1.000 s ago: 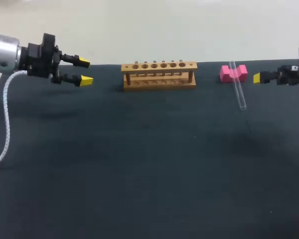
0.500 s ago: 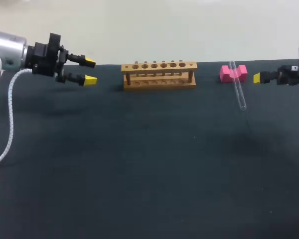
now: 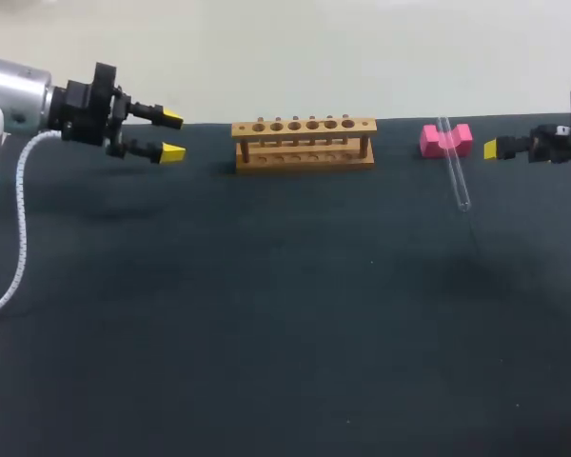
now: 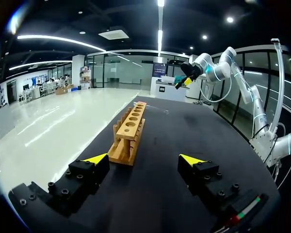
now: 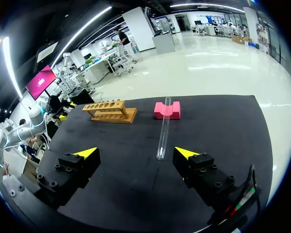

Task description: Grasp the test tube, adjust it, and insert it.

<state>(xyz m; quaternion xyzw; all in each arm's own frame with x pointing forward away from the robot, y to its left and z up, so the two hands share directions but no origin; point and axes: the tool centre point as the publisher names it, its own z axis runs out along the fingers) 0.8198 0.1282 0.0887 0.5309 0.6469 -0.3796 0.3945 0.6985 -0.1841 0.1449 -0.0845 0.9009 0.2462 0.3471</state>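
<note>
The rack (image 3: 304,143) stands on the counter (image 3: 266,314), toward its far edge. Right of the rack, and apart from it, sits a block (image 3: 445,140). The test tube (image 3: 454,171) lies with its far end on the block and its near end down on the counter, forward of the rack's line. The left end effector (image 3: 171,135) hangs to the rack's left. The right end effector (image 5: 137,153) is beyond the block on the rack's right.

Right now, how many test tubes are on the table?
1. The tube lies with one end on the pink block, right of the rack, the other end on the table. The rack's holes look empty.
</note>
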